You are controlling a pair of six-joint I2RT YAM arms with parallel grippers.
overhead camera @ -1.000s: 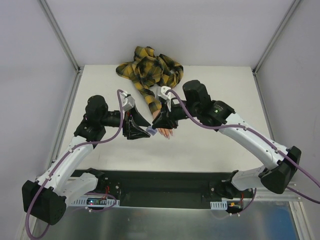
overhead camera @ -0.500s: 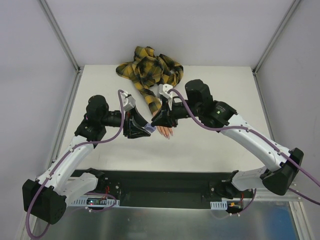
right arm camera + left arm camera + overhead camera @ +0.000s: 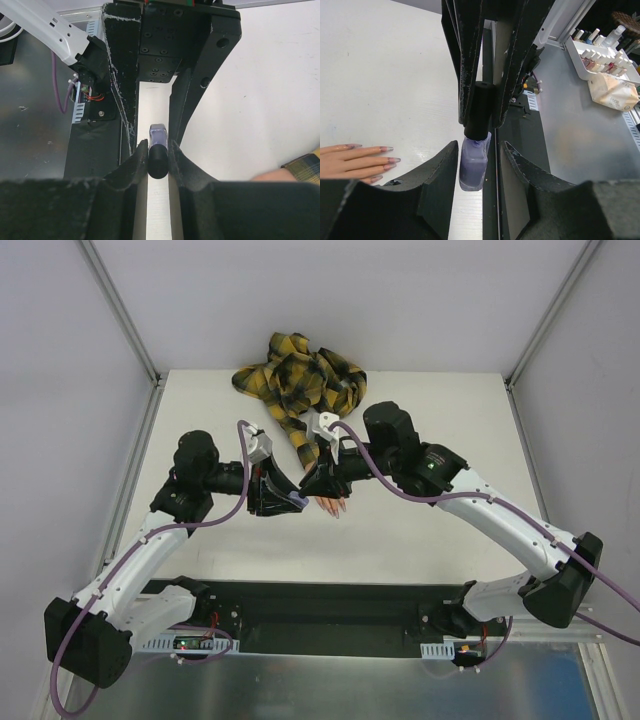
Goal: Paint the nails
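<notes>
The left claw (image 3: 479, 148) is open around the glass of the purple bottle (image 3: 474, 171); the right claw (image 3: 158, 146) pinches its black cap (image 3: 158, 161). The nails (image 3: 394, 160) tip a mannequin hand (image 3: 345, 159) lying on the bench (image 3: 385, 75) nearby.

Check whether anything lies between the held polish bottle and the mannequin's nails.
Nothing visible does. Only bare table separates the bottle, between the left gripper's fingers, from the nails. The cap is on, pinched by the right gripper.
</notes>
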